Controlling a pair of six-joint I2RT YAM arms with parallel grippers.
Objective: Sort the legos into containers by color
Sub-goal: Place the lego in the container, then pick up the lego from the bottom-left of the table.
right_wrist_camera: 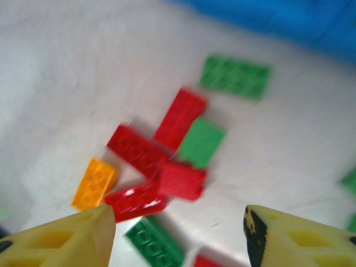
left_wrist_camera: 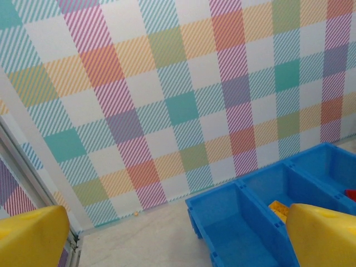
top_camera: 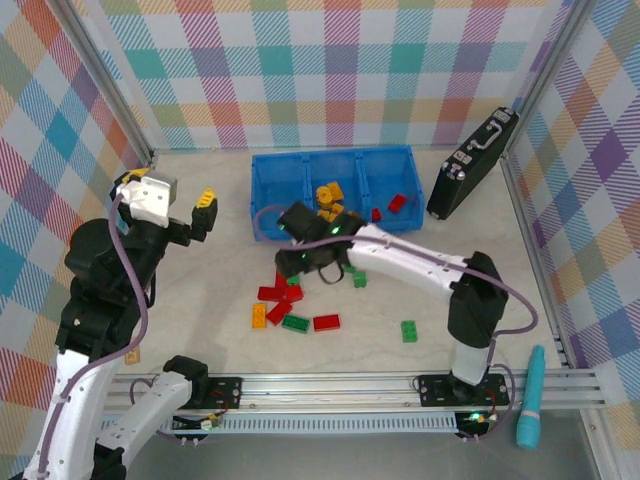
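The blue bin (top_camera: 300, 160) stands at the back of the table with three containers side by side. Its middle one holds yellow-orange legos (top_camera: 328, 197), its right one red legos (top_camera: 397, 203), and its left one (left_wrist_camera: 245, 233) is bare. Loose legos lie in front: a red cluster (top_camera: 280, 294), an orange brick (top_camera: 259, 316) and green bricks (top_camera: 295, 323). My right gripper (top_camera: 298, 268) moves quickly, open, well above that cluster (right_wrist_camera: 181, 181), nothing between its fingers (right_wrist_camera: 61, 239). My left gripper (top_camera: 205, 212) is raised left of the bin, open and empty, its yellow fingertips (left_wrist_camera: 322, 236) wide apart.
A black hard case (top_camera: 470, 165) leans at the back right, by the bin. Single bricks lie apart: red (top_camera: 326, 322), green (top_camera: 409, 331) and green (top_camera: 358, 278). A teal tool (top_camera: 530, 398) lies beyond the front rail. Checked walls close in three sides.
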